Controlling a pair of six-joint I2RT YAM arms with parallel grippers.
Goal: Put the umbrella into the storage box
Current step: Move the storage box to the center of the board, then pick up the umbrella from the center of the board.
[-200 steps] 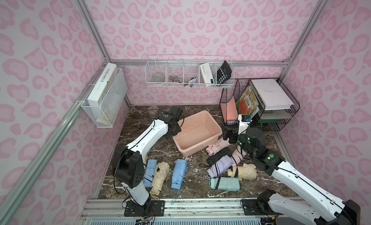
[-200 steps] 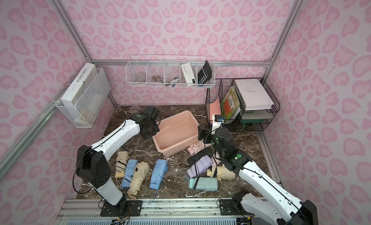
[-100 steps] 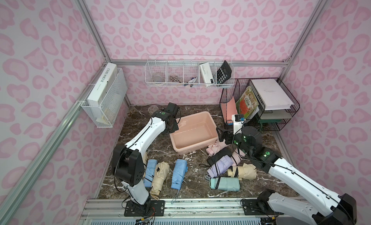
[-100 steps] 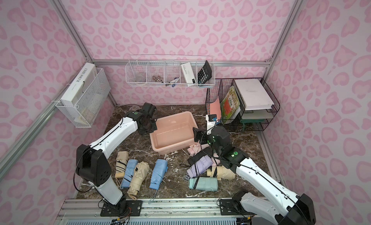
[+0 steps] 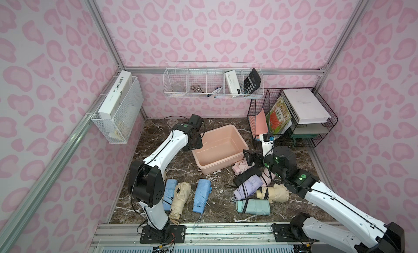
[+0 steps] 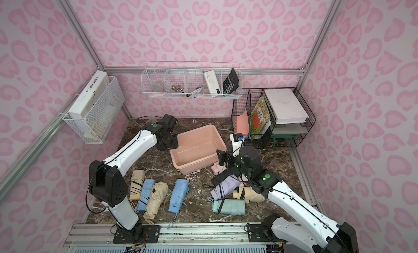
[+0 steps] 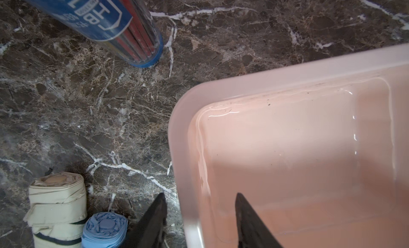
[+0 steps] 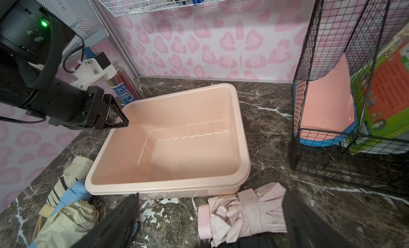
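The peach-pink storage box (image 5: 216, 171) (image 6: 192, 169) lies empty mid-table. My left gripper (image 5: 196, 143) (image 6: 171, 143) is at its back-left corner, open, with one finger outside and one inside the rim (image 7: 177, 147), which its jaws do not squeeze. A pale pink folded umbrella (image 5: 239, 167) (image 8: 247, 211) lies just off the box's front-right corner (image 8: 241, 182). My right gripper (image 5: 250, 158) (image 8: 210, 193) hovers over that umbrella, wide open and empty. Black (image 5: 246, 176), lilac (image 5: 248, 187), cream (image 5: 274, 192) and mint (image 5: 253, 206) umbrellas are heaped under the right arm.
Blue (image 5: 200, 195) and cream (image 5: 179, 196) umbrellas lie front left beside the left arm's base. A clear pencil tube (image 7: 124, 25) stands behind the box's left corner. A black wire file rack (image 5: 291, 118) fills the back right. White wire baskets (image 5: 212, 82) hang on the walls.
The left gripper swung the box's back-left corner leftward, turning the box, and has now opened off the rim. The right gripper moved left over the pale pink umbrella.
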